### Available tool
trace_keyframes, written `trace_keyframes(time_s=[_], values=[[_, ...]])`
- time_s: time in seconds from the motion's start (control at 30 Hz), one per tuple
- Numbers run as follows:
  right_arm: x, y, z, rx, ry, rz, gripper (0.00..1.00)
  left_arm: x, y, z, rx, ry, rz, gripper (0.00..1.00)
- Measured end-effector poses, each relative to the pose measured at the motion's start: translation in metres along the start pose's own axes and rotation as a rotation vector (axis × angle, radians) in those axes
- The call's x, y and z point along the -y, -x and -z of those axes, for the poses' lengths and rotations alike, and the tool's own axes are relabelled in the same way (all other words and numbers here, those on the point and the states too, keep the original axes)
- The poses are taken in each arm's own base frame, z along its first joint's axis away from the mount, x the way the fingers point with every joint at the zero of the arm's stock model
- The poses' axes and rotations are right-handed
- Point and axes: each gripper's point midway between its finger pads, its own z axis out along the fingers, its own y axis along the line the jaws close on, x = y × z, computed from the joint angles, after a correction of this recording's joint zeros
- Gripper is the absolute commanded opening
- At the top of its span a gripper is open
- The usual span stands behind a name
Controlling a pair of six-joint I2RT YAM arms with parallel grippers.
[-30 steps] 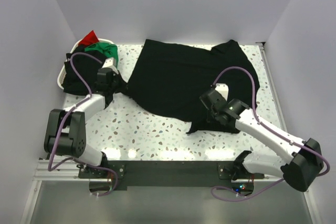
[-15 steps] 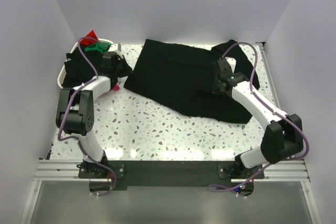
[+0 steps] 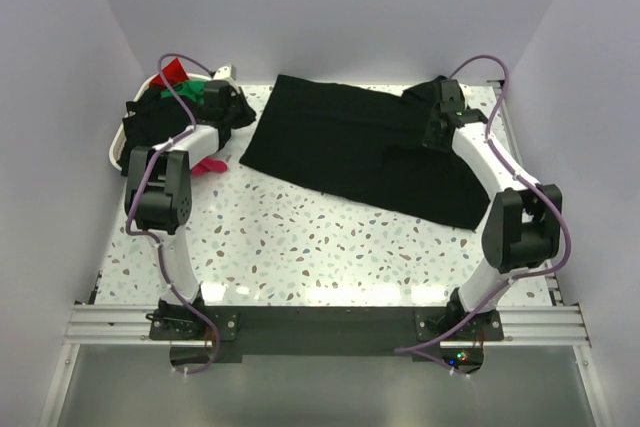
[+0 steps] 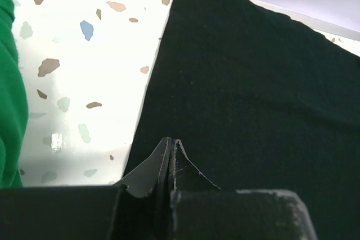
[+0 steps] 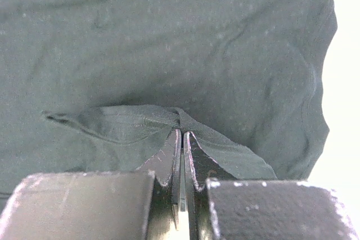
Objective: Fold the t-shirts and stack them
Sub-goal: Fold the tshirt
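A large black t-shirt (image 3: 350,147) lies folded across the far half of the table. My left gripper (image 3: 240,115) is at its left edge, shut and empty; in the left wrist view the shut tips (image 4: 170,141) sit at the shirt's edge (image 4: 253,82). My right gripper (image 3: 437,127) is at the shirt's far right part, shut on a raised pinch of cloth, shown clearly in the right wrist view (image 5: 181,133) with the shirt (image 5: 169,37) beyond. Both arms are stretched far out.
A white basket (image 3: 113,152) at the far left holds a black shirt (image 3: 150,122), a green shirt (image 3: 190,92) and a red one (image 3: 172,71). A pink cloth (image 3: 208,164) lies on the table beside the basket. Walls enclose the left, back and right.
Both grippers moved toward the far side. The right gripper still holds cloth up.
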Motion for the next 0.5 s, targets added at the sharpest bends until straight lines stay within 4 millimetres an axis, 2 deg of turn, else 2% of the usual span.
trace_keyframes(time_s=[0.3,0.5], values=[[0.002,0.020,-0.011,0.014,0.010,-0.014,0.00,-0.003,0.002,-0.003,0.007,0.016,-0.001,0.00],[0.001,0.032,-0.018,0.020,0.021,-0.023,0.00,-0.008,-0.005,-0.016,-0.011,0.020,-0.014,0.01]])
